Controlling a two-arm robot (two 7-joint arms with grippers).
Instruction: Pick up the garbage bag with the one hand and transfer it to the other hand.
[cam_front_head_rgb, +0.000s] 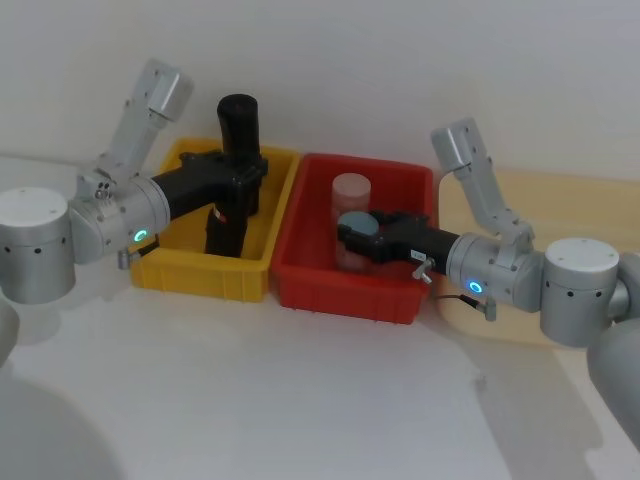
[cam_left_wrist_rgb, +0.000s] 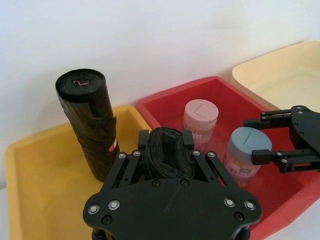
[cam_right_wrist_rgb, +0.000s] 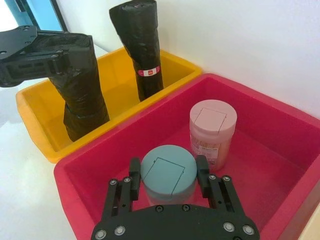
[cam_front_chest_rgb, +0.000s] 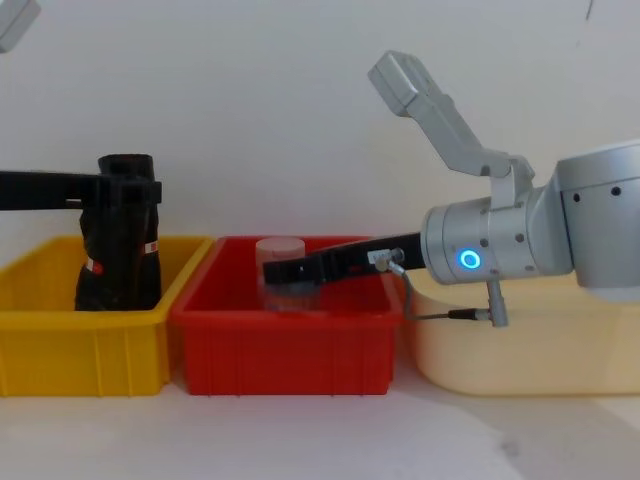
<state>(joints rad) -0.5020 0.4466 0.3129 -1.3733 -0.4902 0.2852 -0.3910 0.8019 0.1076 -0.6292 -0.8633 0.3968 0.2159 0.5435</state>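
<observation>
Left claw (cam_left_wrist_rgb: 166, 141) clamps garbage bag (cam_left_wrist_rgb: 167, 159) near top.

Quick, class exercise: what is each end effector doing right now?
Left end effector: closed on a garbage bag roll.
Right end effector: open, straddling the blue-lidded jar; contact cannot be told.

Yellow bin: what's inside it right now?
Two black rolls stand inside: the garbage bag, clamped by the left gripper, and a second roll behind it. The yellow bin floor around them is bare.
</observation>
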